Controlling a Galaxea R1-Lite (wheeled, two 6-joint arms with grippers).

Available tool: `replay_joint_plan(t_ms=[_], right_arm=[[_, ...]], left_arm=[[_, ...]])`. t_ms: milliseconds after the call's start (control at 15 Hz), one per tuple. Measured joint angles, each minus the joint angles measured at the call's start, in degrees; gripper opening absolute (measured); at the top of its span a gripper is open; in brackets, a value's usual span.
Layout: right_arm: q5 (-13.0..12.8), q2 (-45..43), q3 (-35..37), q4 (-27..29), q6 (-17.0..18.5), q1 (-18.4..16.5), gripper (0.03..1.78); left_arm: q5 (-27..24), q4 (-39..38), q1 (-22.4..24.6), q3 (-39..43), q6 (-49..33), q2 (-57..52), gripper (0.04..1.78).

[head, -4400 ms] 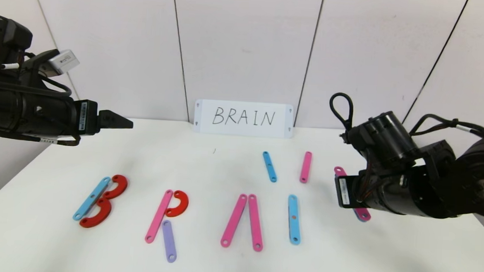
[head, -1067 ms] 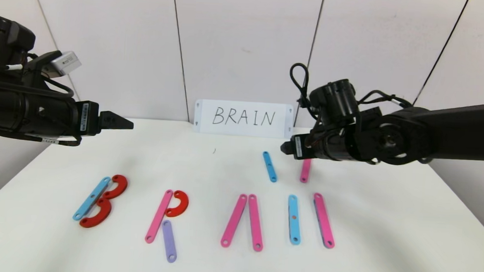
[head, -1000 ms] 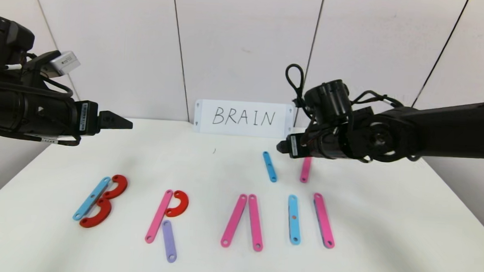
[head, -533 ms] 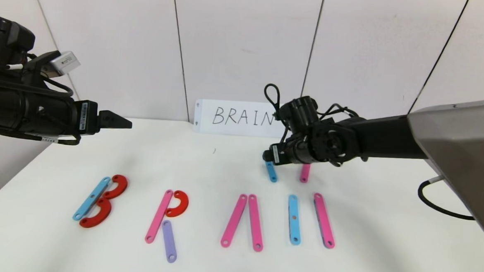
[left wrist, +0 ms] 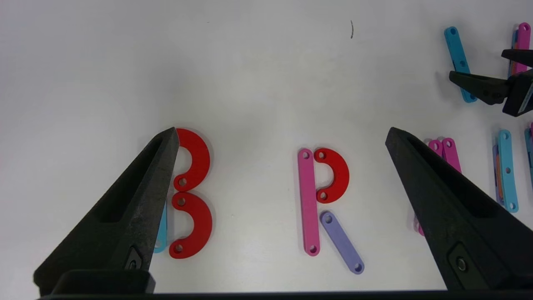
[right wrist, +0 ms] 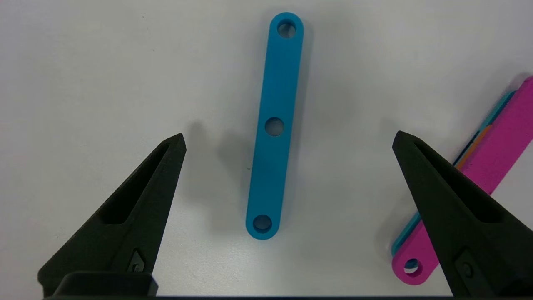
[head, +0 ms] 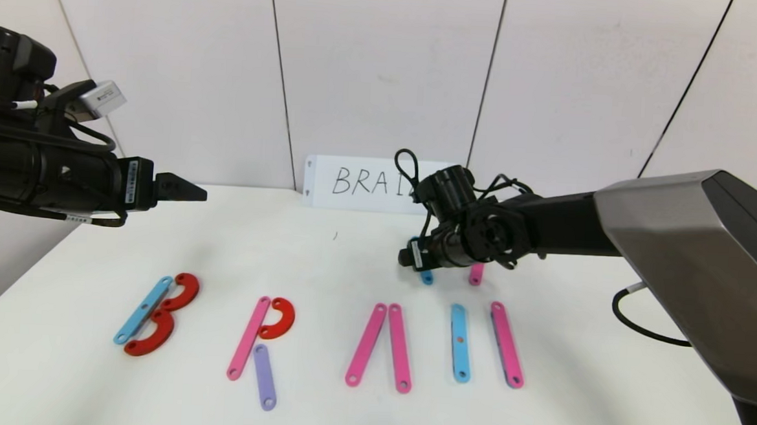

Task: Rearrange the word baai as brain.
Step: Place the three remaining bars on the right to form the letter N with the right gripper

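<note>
The letter row lies across the front of the table: a blue-and-red B, a pink, red and purple R, two leaning pink bars, a blue bar and a pink bar. Behind the row lies a loose short blue bar; only its end shows in the head view. My right gripper hangs open just above it, one finger on each side, touching nothing. A short pink bar lies beside it on top of another bar. My left gripper is open and empty, held above the table's left.
The white card with handwritten BRAIN stands at the back against the wall, its right end hidden by my right arm. The white table has bare surface between the card and the letter row. The B and R show below my left gripper.
My right arm has swung left and down from the table's right to over the short blue bar. The long pink bar it covered earlier now lies beside the blue bar in the row.
</note>
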Motion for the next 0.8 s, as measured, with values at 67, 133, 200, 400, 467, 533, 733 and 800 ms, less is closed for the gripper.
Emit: replay_joint_plan(t_ms=[67,133,200,400,467,533,733,800], right_arm=[[0.00,0.22,-0.07,-0.02,0.00,0.09,1.74],[0.04,0.40,-0.13,-0.02,-0.07,0.09,1.74],[0.26,0.60,-0.16,0.02,-0.51,0.09,1.74],[0.52,1.15,-0.40,0.04,-1.34,0.13,1.74],[0.54,1.32,-0.46,0.06,-1.34,0.13,1.74],[0.52,1.54,-0.52,0.06,-1.34,0.13,1.74],[0.52,2.10,-0.84,0.04,-1.34,0.05,1.74],[0.52,2.21,-0.93,0.00,-1.32,0.05,1.74]], left_arm=[[0.02,-0.02,0.00,-0.04,0.00,0.02,1.73],[0.02,0.00,0.00,-0.04,-0.02,0.05,1.73],[0.02,0.00,0.00,-0.04,0.00,0.07,1.73],[0.02,-0.05,0.00,-0.01,-0.02,0.07,1.73],[0.04,-0.10,0.04,-0.01,0.00,0.07,1.73],[0.04,-0.10,0.06,-0.01,-0.02,0.07,1.73],[0.04,-0.11,0.15,-0.01,0.00,0.07,1.73],[0.02,-0.11,0.15,-0.01,0.00,0.10,1.73]])
